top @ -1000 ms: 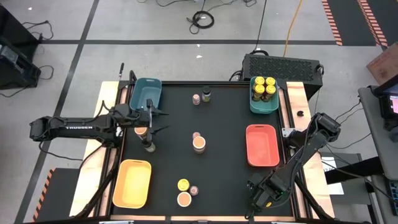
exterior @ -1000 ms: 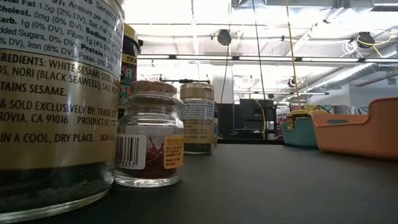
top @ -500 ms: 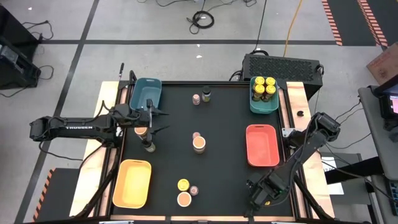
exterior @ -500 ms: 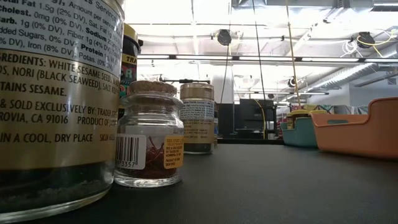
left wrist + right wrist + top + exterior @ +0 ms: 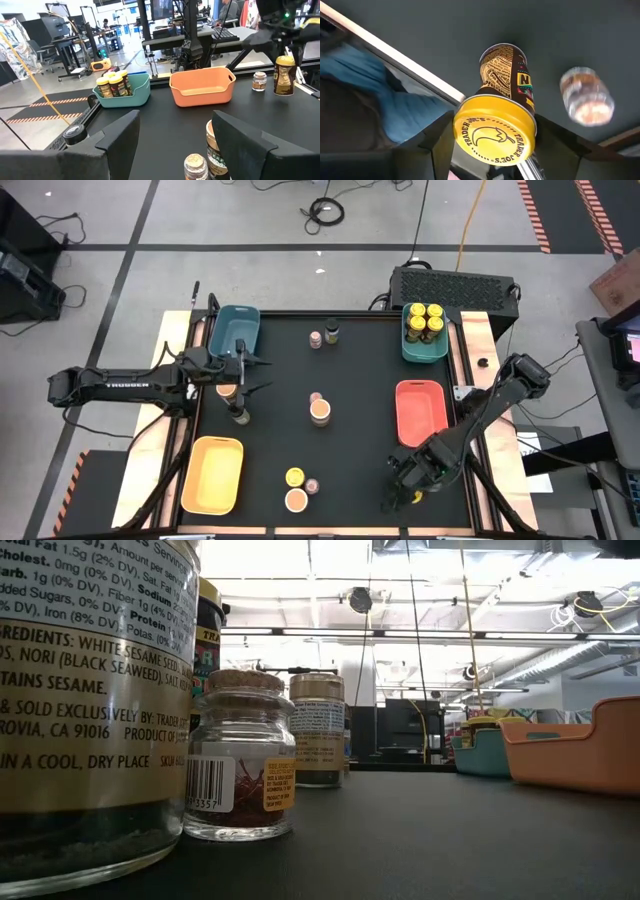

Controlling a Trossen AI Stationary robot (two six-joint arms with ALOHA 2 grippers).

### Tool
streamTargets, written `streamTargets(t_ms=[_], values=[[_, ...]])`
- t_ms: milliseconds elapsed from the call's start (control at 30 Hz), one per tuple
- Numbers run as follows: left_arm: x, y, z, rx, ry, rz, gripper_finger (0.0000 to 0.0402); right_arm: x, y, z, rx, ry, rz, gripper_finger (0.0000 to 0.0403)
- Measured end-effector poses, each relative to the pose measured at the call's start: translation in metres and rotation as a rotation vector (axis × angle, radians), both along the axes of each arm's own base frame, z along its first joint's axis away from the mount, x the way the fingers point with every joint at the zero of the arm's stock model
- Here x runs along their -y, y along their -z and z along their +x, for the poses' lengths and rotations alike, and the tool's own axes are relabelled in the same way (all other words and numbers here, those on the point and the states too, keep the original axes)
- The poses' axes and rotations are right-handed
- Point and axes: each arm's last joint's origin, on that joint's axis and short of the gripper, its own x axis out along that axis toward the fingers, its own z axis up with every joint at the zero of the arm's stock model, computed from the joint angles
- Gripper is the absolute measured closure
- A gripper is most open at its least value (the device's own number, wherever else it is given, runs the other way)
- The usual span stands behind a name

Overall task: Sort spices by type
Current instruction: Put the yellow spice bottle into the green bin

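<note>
L gripper (image 5: 252, 373) over table's left side, fingers apart, empty, beside tan-lid jar (image 5: 227, 391). Loose jars mid-table (image 5: 320, 410) and at near edge (image 5: 295, 477). R gripper (image 5: 392, 498) near front-right, clamped on yellow-lid jar (image 5: 501, 120).

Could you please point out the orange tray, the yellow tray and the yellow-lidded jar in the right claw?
Orange tray (image 5: 421, 413), high view, bare floor.
Yellow tray (image 5: 213, 474), high view, bare floor.
Yellow-lidded jar (image 5: 494, 131), right wrist view, lid top.

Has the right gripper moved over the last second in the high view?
Yes. The right gripper, closed around a yellow-lidded jar, has shifted inward over the black table, away from the table's right edge and nearer the jars at the front centre.
</note>
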Motion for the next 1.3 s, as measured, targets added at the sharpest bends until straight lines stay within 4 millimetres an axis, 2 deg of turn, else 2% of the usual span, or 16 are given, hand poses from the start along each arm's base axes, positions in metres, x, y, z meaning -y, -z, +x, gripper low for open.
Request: streamTargets(t_ms=[200,400,667,833,1067,1300], values=[[0.0,0.0,0.0,-0.001,0.0,-0.001,0.015,0.036,-0.019,0.009,0.116,0.02,-0.046,0.0189],[0.0,0.0,0.0,-0.001,0.0,-0.001,0.015,0.082,-0.032,0.023,0.253,-0.031,-0.12,0.0189],[0.0,0.001,0.0,-0.011,0.0,-0.003,0.015,0.161,-0.04,0.038,0.357,-0.117,-0.238,0.0189],[0.0,0.001,0.0,-0.013,0.0,-0.003,0.015,0.213,-0.054,0.043,0.441,-0.179,-0.332,0.0189],[0.0,-0.004,0.0,0.045,-0.004,0.037,0.015,0.269,-0.098,0.027,0.441,-0.207,-0.479,0.0186],[-0.001,-0.012,0.001,0.081,-0.008,0.066,0.015,0.301,-0.14,-0.012,0.257,-0.161,-0.635,0.0185]])
